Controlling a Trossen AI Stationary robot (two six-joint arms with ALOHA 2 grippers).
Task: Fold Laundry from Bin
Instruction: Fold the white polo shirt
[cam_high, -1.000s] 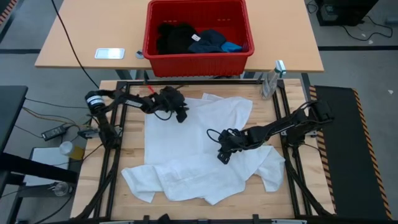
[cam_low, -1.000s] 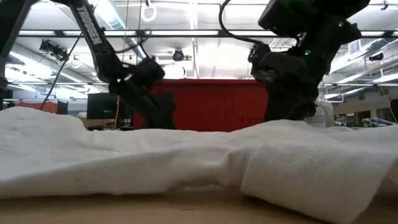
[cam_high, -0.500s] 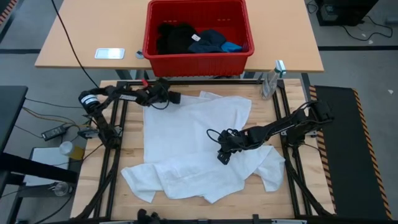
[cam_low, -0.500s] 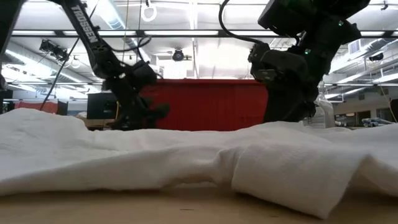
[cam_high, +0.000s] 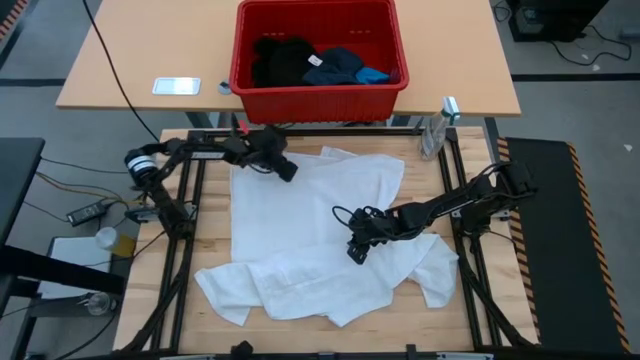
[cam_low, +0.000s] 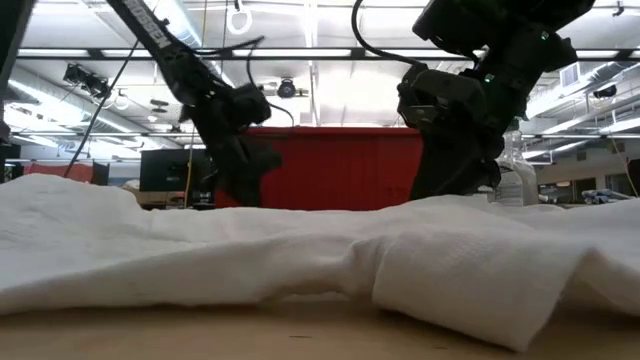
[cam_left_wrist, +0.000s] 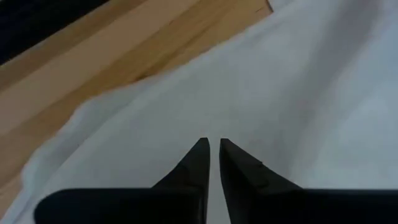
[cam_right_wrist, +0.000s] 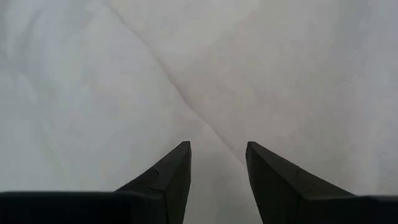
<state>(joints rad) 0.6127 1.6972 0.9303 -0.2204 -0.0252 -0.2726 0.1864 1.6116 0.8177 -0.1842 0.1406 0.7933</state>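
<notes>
White garment (cam_high: 320, 235) spread on tabletop (cam_high: 190, 320), below red bin (cam_high: 318, 95).
Left tool (cam_high: 285, 168) nearly shut at garment's bin-side edge, gripping nothing visible; right tool (cam_high: 357, 250) open over garment's middle.

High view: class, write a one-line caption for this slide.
Left gripper and right gripper work a large white garment below the red bin.

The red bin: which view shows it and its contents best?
The high view: the red bin is seen whole from above, with black, navy and blue garments inside. The low view shows only its red wall behind the arms, contents hidden. Both wrist views show the white garment, no bin.
</notes>
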